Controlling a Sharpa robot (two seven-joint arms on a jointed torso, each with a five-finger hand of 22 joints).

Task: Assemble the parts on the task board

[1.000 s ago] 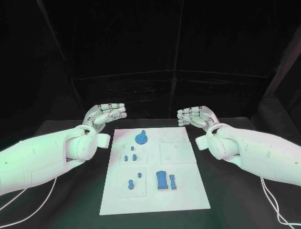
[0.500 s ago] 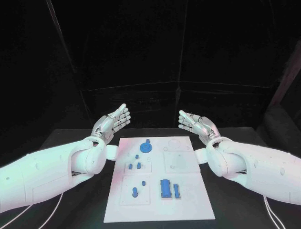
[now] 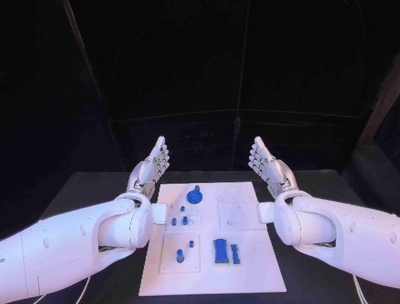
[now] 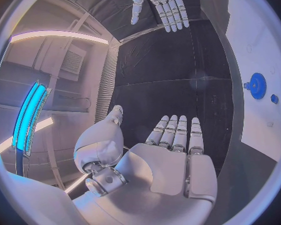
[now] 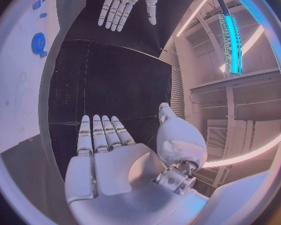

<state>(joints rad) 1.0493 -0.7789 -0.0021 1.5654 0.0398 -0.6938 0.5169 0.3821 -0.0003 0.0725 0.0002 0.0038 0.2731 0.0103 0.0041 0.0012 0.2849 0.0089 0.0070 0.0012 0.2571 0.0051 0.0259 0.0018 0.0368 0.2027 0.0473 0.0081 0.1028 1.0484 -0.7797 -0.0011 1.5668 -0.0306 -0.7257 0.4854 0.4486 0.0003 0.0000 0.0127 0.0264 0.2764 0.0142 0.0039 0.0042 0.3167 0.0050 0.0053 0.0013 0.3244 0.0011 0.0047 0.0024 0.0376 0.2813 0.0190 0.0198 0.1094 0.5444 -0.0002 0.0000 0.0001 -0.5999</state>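
The left robot hand (image 3: 152, 162) stands edge-up above the tabletop (image 3: 90, 190), fingers straight, together side by side and pointing away from the robot, holding nothing. The right robot hand (image 3: 266, 164) mirrors it, flat and empty, palm facing the left one. In the left wrist view the left robot hand (image 4: 159, 155) shows a bare palm with the thumb off to the side, and the right robot hand (image 4: 158, 4) faces it across the gap. The right wrist view shows the same bare palm (image 5: 115, 160).

The board (image 3: 213, 278) lies flat on the tabletop between the two arms, nearer the robot than both hands and touched by neither. The gear (image 3: 194, 195), a round blue part, sits at the board's far end, closest to the hands, slightly toward the left one. Two small pegs (image 3: 179, 221) stand nearer the robot on the left hand's side. Two pegs and a larger block (image 3: 220, 250) with a thin bar (image 3: 235, 253) just beside it lie nearest the robot, well apart from both hands.
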